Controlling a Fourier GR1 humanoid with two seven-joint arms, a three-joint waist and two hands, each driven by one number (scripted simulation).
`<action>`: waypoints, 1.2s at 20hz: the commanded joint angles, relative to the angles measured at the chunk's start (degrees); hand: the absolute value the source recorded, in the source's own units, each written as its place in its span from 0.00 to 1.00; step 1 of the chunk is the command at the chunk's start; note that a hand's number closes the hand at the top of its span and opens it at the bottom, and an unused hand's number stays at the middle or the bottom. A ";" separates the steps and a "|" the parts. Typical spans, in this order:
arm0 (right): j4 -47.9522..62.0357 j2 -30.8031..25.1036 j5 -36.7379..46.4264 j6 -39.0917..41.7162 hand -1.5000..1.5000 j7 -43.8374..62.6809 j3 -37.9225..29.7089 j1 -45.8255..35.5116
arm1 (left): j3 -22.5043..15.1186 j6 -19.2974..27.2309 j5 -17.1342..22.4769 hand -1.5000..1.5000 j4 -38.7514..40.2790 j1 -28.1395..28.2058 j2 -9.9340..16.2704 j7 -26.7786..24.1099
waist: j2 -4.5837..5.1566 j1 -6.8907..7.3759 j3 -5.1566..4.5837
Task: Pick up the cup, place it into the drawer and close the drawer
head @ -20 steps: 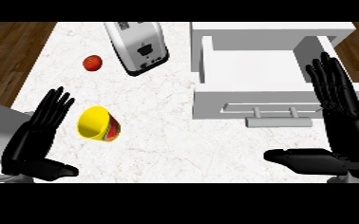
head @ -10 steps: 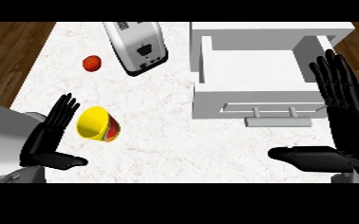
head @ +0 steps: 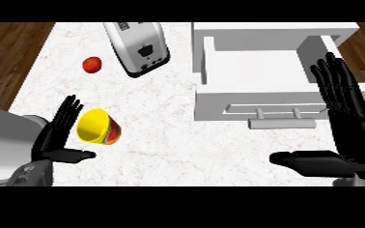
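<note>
A yellow cup (head: 99, 127) with a red and green band stands upright on the white counter, mouth facing up. My left hand (head: 57, 135) is open right beside the cup's mouth, fingers straight and pointing up, thumb stretched out below the cup. The white drawer (head: 257, 79) stands pulled open at the right, its handle (head: 281, 122) on the front face. My right hand (head: 342, 106) is open at the right edge, fingers up over the drawer's right corner, thumb pointing left.
A silver toaster (head: 139, 48) stands tilted at the back of the counter. A small red tomato (head: 92, 64) lies left of it. Wooden floor (head: 20, 53) shows beyond the counter's left edge.
My left hand has shifted right and closer to the cup, its forearm now showing at the lower left. My right hand has barely moved.
</note>
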 commanded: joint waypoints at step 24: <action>-0.54 0.34 -0.73 0.98 0.00 1.41 0.26 -2.16 | -0.79 -4.24 -2.64 0.00 16.06 -7.75 -2.49 -15.51 | 0.52 -1.01 -0.19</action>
